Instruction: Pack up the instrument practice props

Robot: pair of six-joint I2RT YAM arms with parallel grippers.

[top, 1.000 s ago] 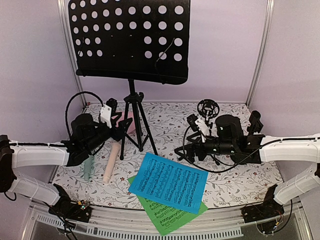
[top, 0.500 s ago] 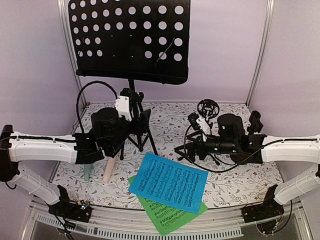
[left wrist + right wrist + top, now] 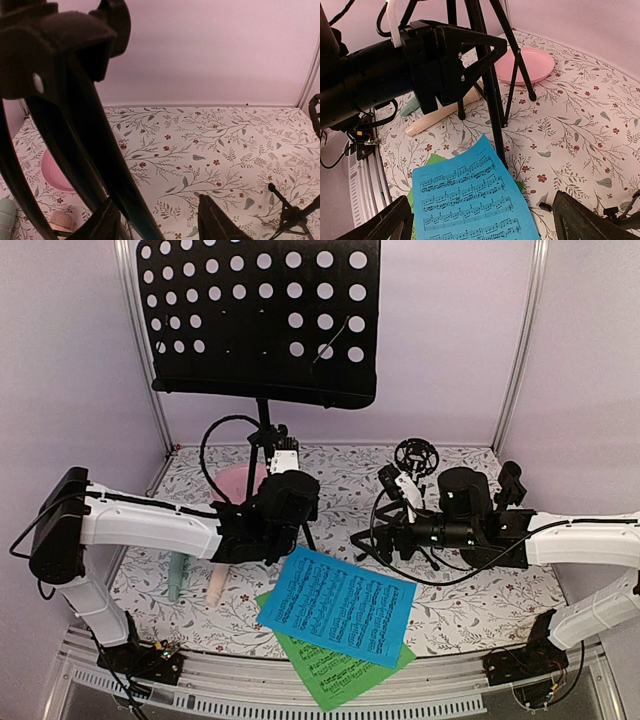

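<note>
- Top external: fixed, high, behind both arm bases. Looks forward and down across the floral table to the back wall. Widest view, with the music desk at its top edge.
- Left wrist: low over the table, faces the back wall. Very near the tripod legs, which loom blurred on the left.
- Right wrist: low, faces leftward across the table, with the left arm close in frame.
- Shared by all three: tripod legs and pink plate. Top and right wrist also share the blue sheet.
</note>
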